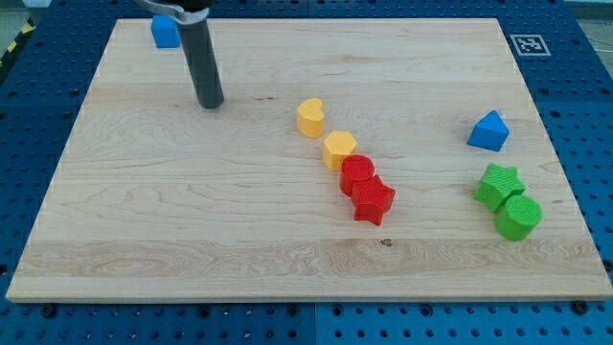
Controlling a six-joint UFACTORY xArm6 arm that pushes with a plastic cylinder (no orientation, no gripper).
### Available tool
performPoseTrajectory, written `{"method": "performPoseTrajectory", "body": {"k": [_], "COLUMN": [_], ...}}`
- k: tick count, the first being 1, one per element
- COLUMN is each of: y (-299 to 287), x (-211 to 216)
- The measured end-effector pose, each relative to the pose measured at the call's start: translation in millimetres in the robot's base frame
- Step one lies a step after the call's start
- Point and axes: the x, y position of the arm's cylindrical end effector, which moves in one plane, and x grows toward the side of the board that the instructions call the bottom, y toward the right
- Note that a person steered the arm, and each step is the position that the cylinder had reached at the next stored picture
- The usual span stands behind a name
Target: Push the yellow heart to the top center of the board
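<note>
Yellow heart (pixel 310 118) sits near the middle of the wooden surface (pixel 144 230), slightly above centre, with a yellow hexagon (pixel 339 150) just beside it toward the view's lower right. No hand exists on this arm, only a rod; my tip (pixel 210 103) rests well apart to the heart's left. Approach seems the step in hand: the tip likely needs to get below the heart, then push toward the view's top. Counted: two yellow blocks, two red (pixel 358 174) (pixel 374 202), two green (pixel 498 184) (pixel 518 217), two blue (pixel 489 131) (pixel 165 31).
</note>
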Motion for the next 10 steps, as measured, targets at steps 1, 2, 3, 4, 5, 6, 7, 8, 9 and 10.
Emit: {"method": "performPoseTrajectory", "body": {"k": [1, 2, 3, 4, 5, 6, 7, 8, 9, 10], "y": [19.3, 39.7, 73.6, 114.7, 120.3, 120.4, 120.5, 129.9, 136.9, 137.3], "x": [31.2, 62.0, 66.8, 66.1, 59.1, 57.0, 57.0, 44.0, 26.6, 23.9]}}
